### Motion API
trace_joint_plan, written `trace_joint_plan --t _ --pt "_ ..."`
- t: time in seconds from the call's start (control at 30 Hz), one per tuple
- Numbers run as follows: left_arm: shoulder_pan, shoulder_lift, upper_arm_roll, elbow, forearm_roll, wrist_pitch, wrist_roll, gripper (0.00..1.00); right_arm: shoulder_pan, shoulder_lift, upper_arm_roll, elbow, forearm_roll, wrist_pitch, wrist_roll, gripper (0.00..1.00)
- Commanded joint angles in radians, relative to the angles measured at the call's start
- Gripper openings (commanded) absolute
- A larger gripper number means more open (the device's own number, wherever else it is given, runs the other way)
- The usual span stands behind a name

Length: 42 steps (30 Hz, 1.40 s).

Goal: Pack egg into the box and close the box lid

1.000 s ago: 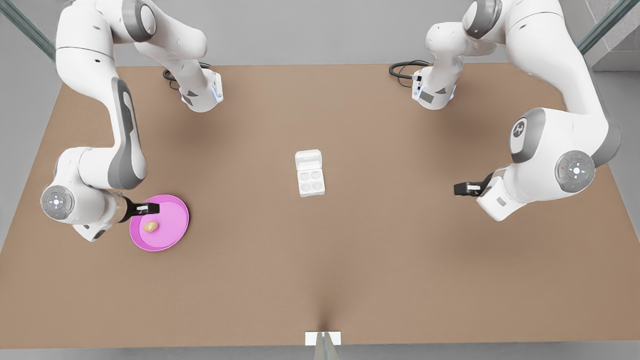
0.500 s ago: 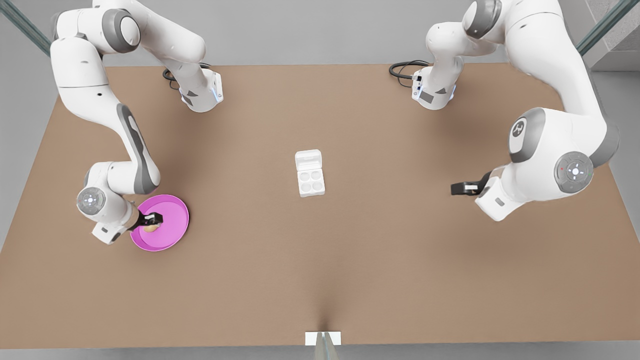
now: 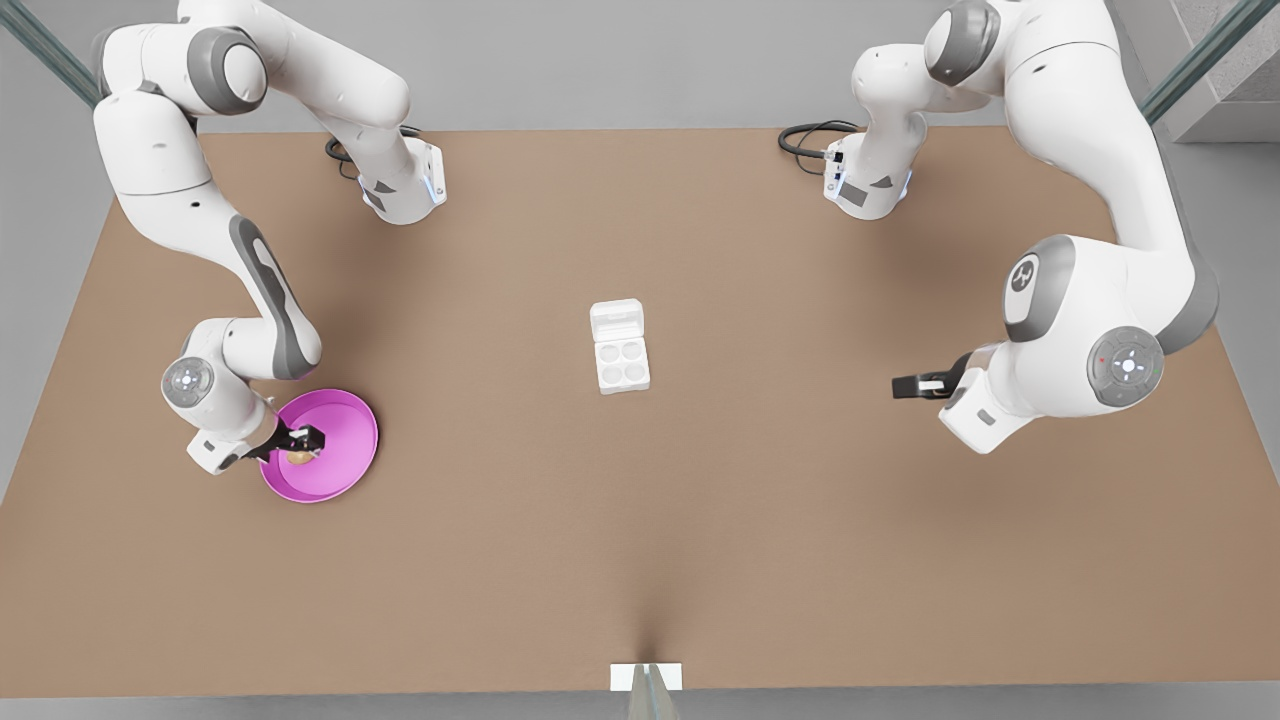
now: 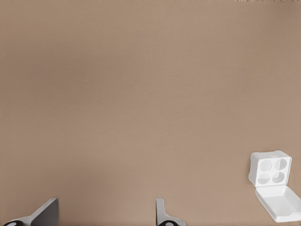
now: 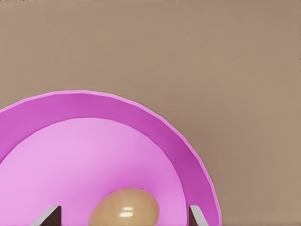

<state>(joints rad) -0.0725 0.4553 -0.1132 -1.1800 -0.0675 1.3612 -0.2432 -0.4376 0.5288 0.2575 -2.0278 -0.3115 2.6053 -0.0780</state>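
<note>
The tan-brown egg [image 3: 298, 458] [image 5: 124, 210] lies on a round pink plate [image 3: 345, 440] [image 5: 99, 106] at the front view's left. My right gripper [image 3: 303, 441] [image 5: 122, 217] is low over the plate, open, with one finger on each side of the egg. The white box [image 3: 622, 366] [image 4: 269, 168] sits mid-table with its four cups bare. Its box lid [image 3: 616, 320] [image 4: 281, 203] is swung open and lies flat beside the tray. My left gripper [image 3: 906, 386] [image 4: 103, 214] hovers open and holds nothing, off to the front view's right of the box.
Both arm bases [image 3: 400, 190] [image 3: 868, 185] stand at the table's back edge with black cables [image 3: 805, 140] beside them. A small white marker [image 3: 646, 676] sits at the table's front edge. Bare brown tabletop separates the plate from the box.
My right gripper has come down over the plate until its fingers straddle the egg. My left gripper has drifted slightly toward the front view's left.
</note>
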Motion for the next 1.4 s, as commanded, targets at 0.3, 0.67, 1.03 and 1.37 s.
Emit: trace_joint_plan --t 0.3,0.67,1.03,1.37 --pt "-0.010 -0.032 -0.008 0.008 -0.001 -0.076 -0.022 1.00 0.000 0.023 0.002 -0.028 0.006 0.068 0.133 1.00" --pt "0.016 -0.017 -0.029 -0.006 -0.021 0.055 -0.082 1.00 -0.015 0.046 0.000 -0.029 -0.008 0.076 0.121 0.88" --pt "0.007 -0.014 -0.029 -0.012 -0.018 0.049 -0.090 1.00 -0.012 0.037 0.002 -0.046 -0.006 0.076 0.121 0.71" --pt "-0.001 -0.012 -0.029 -0.023 -0.015 0.047 -0.093 1.00 -0.015 0.014 0.002 -0.061 -0.008 0.073 0.121 0.57"
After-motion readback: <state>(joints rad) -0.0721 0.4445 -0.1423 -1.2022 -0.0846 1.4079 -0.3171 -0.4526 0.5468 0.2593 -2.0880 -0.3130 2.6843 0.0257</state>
